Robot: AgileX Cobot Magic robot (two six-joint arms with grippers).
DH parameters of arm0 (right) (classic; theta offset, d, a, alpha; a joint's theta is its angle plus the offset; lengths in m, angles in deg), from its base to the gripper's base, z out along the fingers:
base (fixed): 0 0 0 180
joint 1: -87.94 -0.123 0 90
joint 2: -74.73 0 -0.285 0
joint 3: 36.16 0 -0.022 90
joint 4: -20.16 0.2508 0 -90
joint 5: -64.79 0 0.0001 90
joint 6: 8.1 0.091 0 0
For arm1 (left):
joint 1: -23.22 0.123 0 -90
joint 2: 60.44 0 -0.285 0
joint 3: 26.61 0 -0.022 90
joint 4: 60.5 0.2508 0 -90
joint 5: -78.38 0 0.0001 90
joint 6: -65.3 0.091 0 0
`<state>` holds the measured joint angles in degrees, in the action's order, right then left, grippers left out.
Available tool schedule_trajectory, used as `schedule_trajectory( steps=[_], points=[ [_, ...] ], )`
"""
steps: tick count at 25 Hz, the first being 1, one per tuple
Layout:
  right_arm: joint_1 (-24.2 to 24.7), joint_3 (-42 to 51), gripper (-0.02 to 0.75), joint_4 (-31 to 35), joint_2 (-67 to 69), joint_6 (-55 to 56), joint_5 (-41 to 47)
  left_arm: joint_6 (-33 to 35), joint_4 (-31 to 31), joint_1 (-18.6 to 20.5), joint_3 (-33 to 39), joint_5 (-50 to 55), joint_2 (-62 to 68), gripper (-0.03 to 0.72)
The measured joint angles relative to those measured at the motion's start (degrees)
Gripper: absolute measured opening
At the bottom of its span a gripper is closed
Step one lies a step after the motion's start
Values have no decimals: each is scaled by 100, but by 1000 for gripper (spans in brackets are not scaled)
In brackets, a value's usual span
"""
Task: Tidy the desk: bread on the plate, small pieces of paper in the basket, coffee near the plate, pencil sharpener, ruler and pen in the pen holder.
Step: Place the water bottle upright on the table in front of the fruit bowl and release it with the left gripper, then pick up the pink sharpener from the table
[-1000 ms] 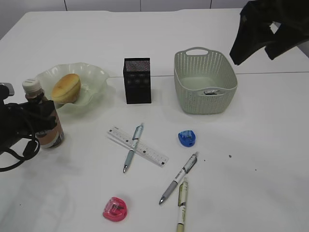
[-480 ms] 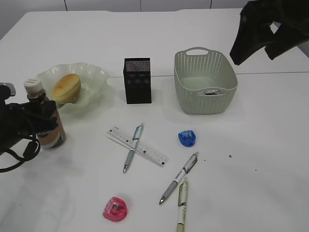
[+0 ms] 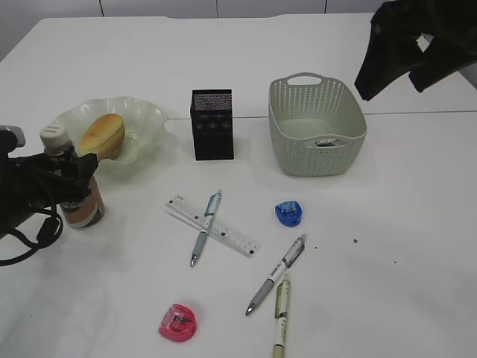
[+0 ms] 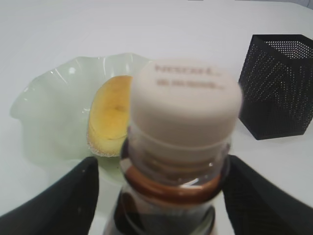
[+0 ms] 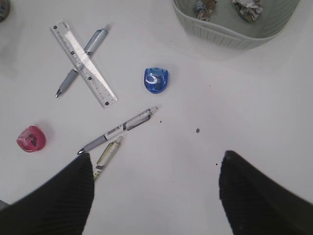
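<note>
Status by item, largest first. Pale green perforated plastic basket (image 3: 317, 127) stands at the back right of the table; crumpled paper scraps (image 5: 247, 7) lie inside it, so the paper step reads as done. Translucent green wavy-rimmed plate (image 3: 145, 119) at back left carries the round golden bread roll (image 3: 102, 135): done. Brown coffee bottle with cream cap (image 3: 74, 183) stands upright just in front of the plate, close beside it; placement looks complete.

Left gripper (image 3: 63, 183): jaws spread on either side of the bottle, a gap showing each side in the wrist view, so not pinching it. Right gripper (image 5: 156, 196): jaws wide apart, nothing between them, raised high over the table's right side.

Black mesh square pen holder (image 3: 212, 124) sits between plate and basket; its contents cannot be seen.

Remaining, all loose on the table: clear plastic ruler (image 3: 213, 225) with a grey-blue pen (image 3: 205, 227) crossed over it; silver pen (image 3: 277, 273); pale green pen (image 3: 281, 315); blue pencil sharpener (image 3: 288, 213); pink pencil sharpener (image 3: 178, 322). Judgement: roughly half done; stationery outstanding.
</note>
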<state>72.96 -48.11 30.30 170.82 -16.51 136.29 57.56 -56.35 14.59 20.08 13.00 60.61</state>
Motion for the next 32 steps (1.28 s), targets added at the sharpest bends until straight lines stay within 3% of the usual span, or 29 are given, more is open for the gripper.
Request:
schedule_trajectory(
  steps=[14,23,32],
  points=[
    [0,0,584,0,0,0,0,9,-11,0,32,178,-1037,585],
    [0,0,585,0,0,0,0,9,-1,0,59,3092,-3250,584],
    [0,0,584,0,0,464,0,9,-11,0,-240,7379,-5843,581]
  ],
)
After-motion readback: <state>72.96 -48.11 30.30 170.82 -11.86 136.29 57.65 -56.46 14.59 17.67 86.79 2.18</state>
